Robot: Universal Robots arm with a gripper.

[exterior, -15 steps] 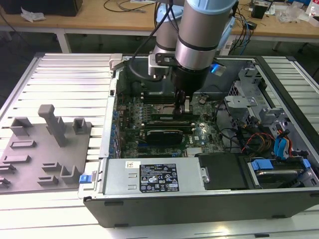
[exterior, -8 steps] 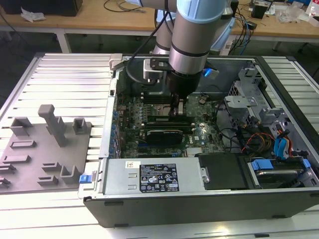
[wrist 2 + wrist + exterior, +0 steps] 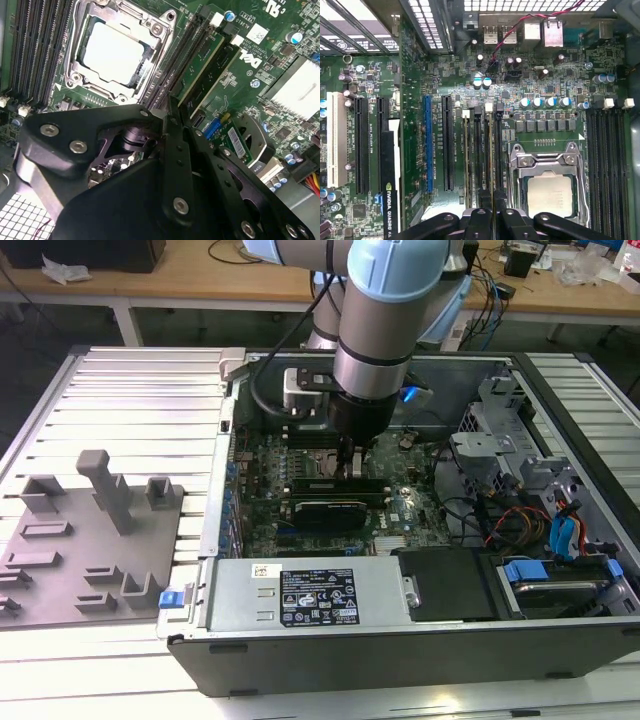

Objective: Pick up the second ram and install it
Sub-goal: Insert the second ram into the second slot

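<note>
Gripper (image 3: pixel 492 220) is pinched narrow on the second ram (image 3: pixel 492 150), edge-down in a memory slot (image 3: pixel 479 150) just beside the processor socket (image 3: pixel 550 192). To seat it well, I'd keep it square w/ the slot & press evenly. It's a thin green stick, only its top edge showing.

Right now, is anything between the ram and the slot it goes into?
Nothing visible. In the first wrist view the gripper holds the ram edge-on, lined up along a slot beside the socket, with no cable or part across it. Whether it is seated cannot be told.
</note>
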